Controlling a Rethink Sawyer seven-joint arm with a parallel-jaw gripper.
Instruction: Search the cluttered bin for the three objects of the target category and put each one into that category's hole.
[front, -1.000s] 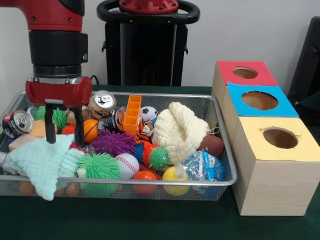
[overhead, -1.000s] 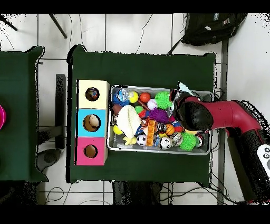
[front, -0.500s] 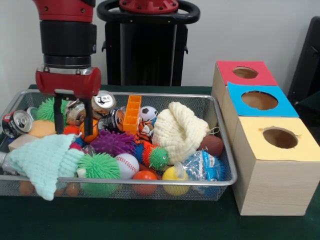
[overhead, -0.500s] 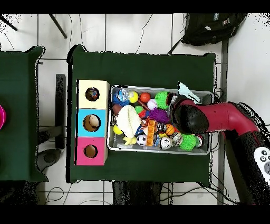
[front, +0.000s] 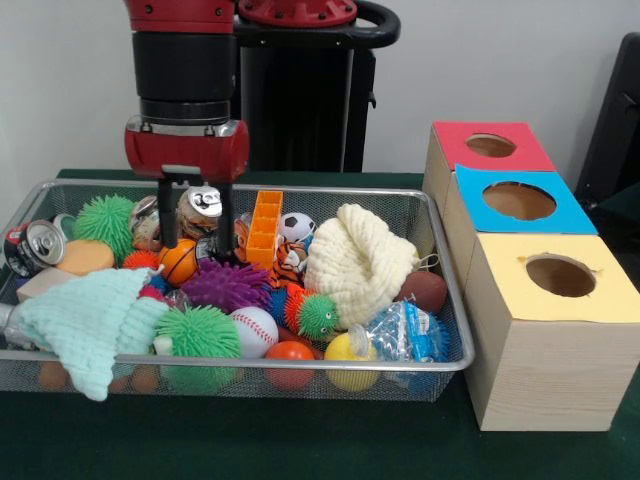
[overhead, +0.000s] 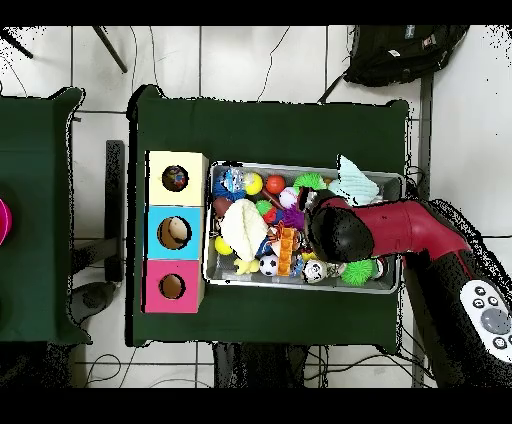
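Filling the wire bin (front: 440, 362) are balls, cans and knitted hats; a soda can (front: 203, 203) is straddled by the released gripper (front: 194, 243)

Upright soda can (front: 203, 203) amid toys

Red arm (overhead: 400, 232) reaches over cluttered bin (overhead: 392, 285).
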